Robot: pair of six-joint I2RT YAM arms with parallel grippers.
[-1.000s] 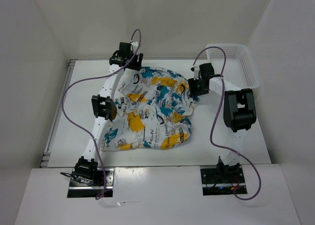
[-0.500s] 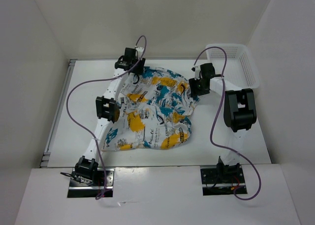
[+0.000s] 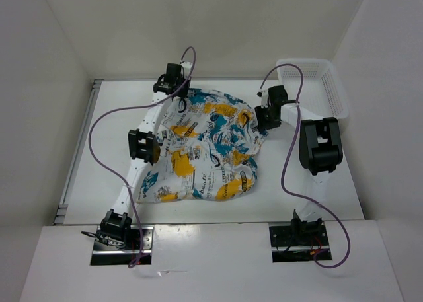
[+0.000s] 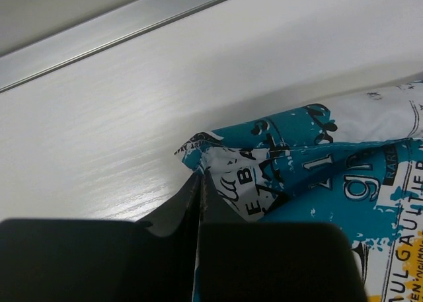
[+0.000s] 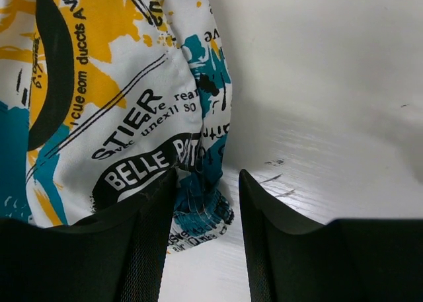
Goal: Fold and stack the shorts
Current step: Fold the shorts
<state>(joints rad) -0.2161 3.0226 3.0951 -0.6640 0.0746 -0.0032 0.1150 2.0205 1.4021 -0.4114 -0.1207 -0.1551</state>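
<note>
The shorts [image 3: 205, 150], white with teal, yellow and black print, lie crumpled and spread across the middle of the table. My left gripper [image 3: 180, 98] is at their far left corner. In the left wrist view its jaws [image 4: 199, 175] are pressed together on the teal tip of the shorts [image 4: 330, 176]. My right gripper [image 3: 261, 125] is at the far right edge of the fabric. In the right wrist view it [image 5: 208, 176] stands open, with a bunched teal corner of the shorts [image 5: 119, 84] between its fingers, lying against the left one.
A white perforated basket [image 3: 317, 84] stands at the back right corner. A metal strip [image 4: 132, 21] runs along the table's far edge, just beyond the left gripper. Purple cables loop above both arms. White walls enclose the table on three sides.
My left gripper moved down slightly and closed on the shorts' far left corner. The right gripper's jaws narrowed around the right corner; the arm barely moved.
</note>
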